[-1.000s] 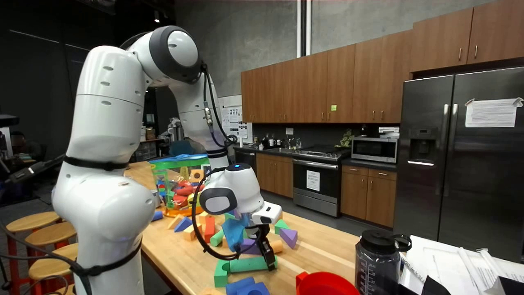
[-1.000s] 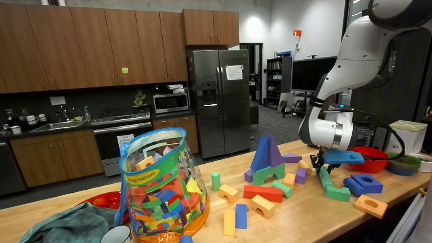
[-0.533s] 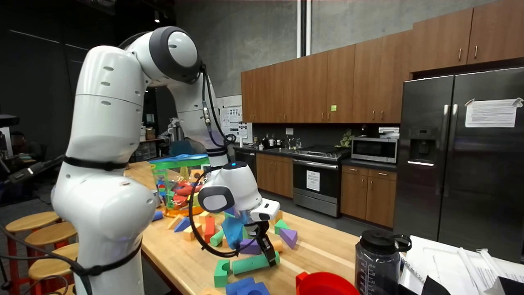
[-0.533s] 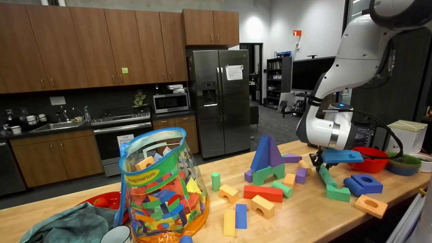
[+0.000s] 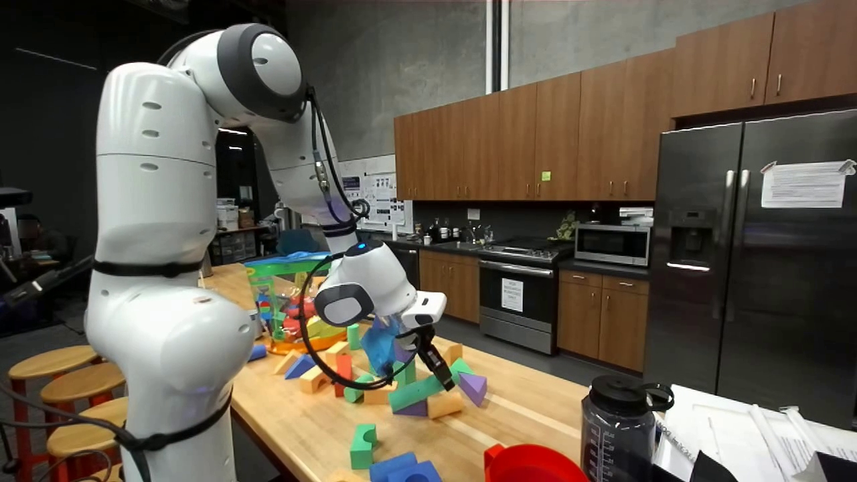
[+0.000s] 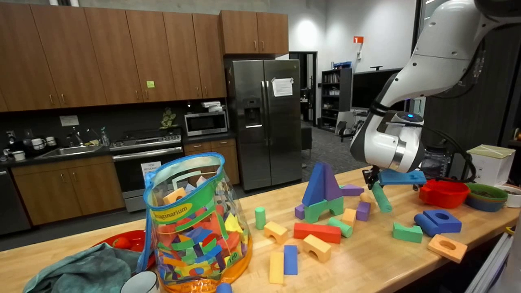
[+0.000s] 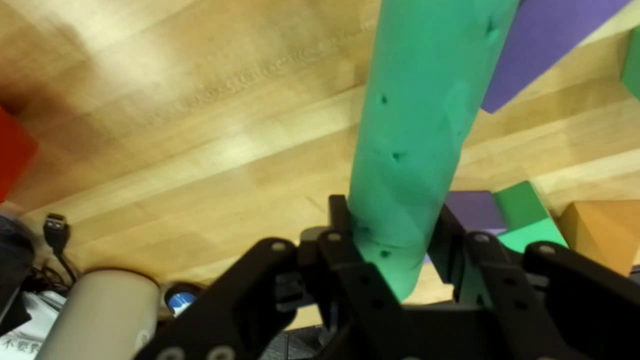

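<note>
The end effector [image 7: 391,217] pinches the long green cylinder [image 6: 381,198] near one end over the table [image 6: 354,260], its long axis slanting so that the free end hangs lower, toward the table edge beside the robot arm [image 5: 167,328].

Wrist view: pale glare streaks table [image 7: 225,150], gripper [image 7: 390,217] blurred. Exterior views sharper; bright light pools on white wall [image 6: 338,30], deep shadow under table's edge.
</note>
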### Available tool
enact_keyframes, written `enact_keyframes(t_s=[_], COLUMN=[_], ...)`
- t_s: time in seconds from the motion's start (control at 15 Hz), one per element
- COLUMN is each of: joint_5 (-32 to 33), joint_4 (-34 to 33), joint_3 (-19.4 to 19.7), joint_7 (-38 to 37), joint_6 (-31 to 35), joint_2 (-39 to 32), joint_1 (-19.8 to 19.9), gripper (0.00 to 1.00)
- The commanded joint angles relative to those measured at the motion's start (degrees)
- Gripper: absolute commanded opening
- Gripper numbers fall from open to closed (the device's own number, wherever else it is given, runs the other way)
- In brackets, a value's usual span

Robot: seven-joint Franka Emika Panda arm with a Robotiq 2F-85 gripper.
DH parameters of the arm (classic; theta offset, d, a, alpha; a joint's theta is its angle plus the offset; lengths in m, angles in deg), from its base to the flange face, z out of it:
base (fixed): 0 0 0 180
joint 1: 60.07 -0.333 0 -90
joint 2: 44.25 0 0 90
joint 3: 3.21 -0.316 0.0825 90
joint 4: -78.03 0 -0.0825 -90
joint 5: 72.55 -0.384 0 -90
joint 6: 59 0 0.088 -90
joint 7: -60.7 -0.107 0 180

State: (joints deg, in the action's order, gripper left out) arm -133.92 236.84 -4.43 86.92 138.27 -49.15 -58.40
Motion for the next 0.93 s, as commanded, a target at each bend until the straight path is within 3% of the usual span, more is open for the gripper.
enact_keyframes(t_s=[0.0, 0.13, 0.47, 0.53, 0.67, 0.87], joint_5=[1.83, -0.93, 1.60, -0.94, 1.48, -0.73], joint_4=[3.20, 0.09, 2.69, 0.00, 2.64, 0.22], joint_3=[-2.47, -1.99, -1.70, -2.26, -3.04, -4.50], joint_7=[-2.50, 0.43, -0.38, 2.34, 0.02, 1.88], joint_6=[1.73, 0.79, 0.74, 0.77, 0.77, 0.74], joint_2=[6.33, 5.80, 11.88, 10.48, 13.55, 12.90], joint_1=[0.66, 0.07, 0.65, 0.88, 1.58, 2.08], gripper=[0.15, 0.15, 0.15, 0.15, 0.15, 0.15])
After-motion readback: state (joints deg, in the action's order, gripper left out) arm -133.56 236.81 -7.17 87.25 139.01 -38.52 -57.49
